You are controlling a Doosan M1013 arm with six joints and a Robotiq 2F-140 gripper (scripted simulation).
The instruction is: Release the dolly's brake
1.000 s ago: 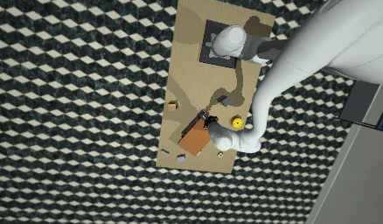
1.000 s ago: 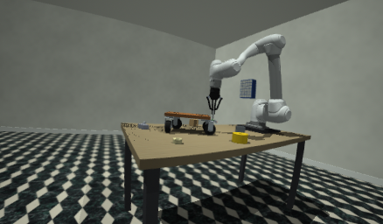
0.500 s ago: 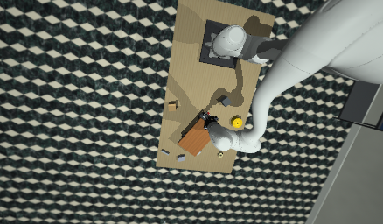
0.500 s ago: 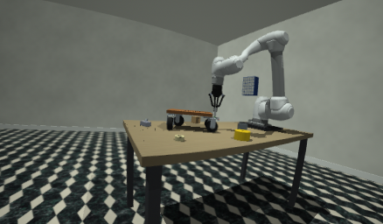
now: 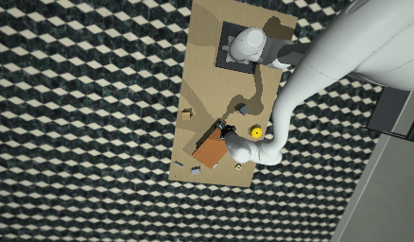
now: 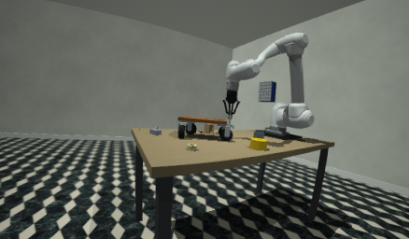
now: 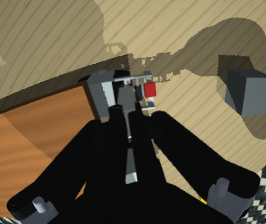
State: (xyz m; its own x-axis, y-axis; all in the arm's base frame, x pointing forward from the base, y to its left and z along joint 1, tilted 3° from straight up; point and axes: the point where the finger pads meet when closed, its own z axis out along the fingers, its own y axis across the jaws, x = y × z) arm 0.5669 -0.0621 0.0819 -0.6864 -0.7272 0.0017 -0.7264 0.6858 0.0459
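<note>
The dolly [image 5: 211, 148] has an orange-brown wooden deck and black wheels; it stands on the table near its front end, also in the side view [image 6: 204, 125] and at the left of the wrist view [image 7: 37, 143]. Its caster's brake pedal [image 7: 136, 90] sits at the deck's corner, with its red end [image 7: 149, 90] showing to the right. My gripper [image 7: 127, 97] is open with nothing between the fingers, and the fingertips point down right over the pedal. In the side view the gripper [image 6: 231, 116] hangs over the dolly's right corner caster [image 6: 226, 133].
A grey cube [image 5: 244, 109] and a yellow cylinder [image 5: 256, 132] lie close to the right of the dolly. A small wooden block [image 5: 186, 114], two small grey pieces [image 5: 187, 167] and a small pale object [image 5: 238, 166] lie around it. The robot base [image 5: 236, 49] stands at the table's far end.
</note>
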